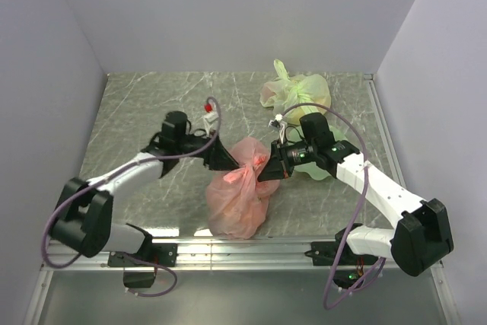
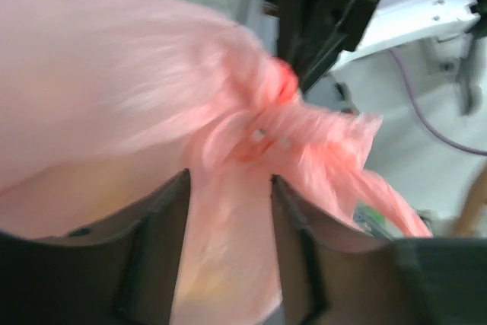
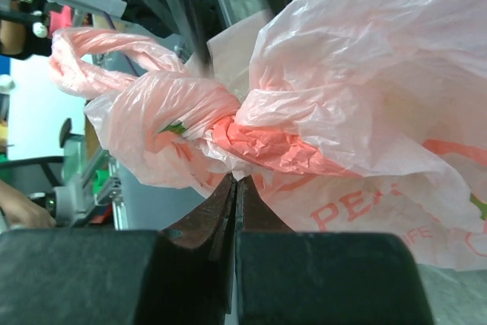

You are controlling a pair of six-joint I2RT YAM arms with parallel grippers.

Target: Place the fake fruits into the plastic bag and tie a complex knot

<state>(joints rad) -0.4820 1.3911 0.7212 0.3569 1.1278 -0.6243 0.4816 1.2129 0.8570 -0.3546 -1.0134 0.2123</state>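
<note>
Left gripper (image 1: 228,160) and right gripper (image 1: 268,170), tip to tip at the neck of the pink bag (image 1: 237,205).

Left: fingers (image 2: 163,226) part-way closed, with nothing between them; the pink film seen through the gap is the bag beyond; this view is blurred. The knot (image 3: 266,146) sits just beyond its tips. Right: fingers (image 3: 217,211) pressed flat together, tips touching the underside of the knot; cannot tell whether any film is caught between them. One loop handle (image 3: 106,47) sticks out past the knot, on the side away from the right gripper. The bag's body bulges out from under both grippers toward the arm bases and rests on the table (image 1: 152,104). Fruit cannot be made out through the film. Beyond the right gripper lies a knotted green-yellow bag (image 1: 297,90), well apart. The small red thing (image 1: 208,104) by the left gripper is part of that arm's wrist.
</note>
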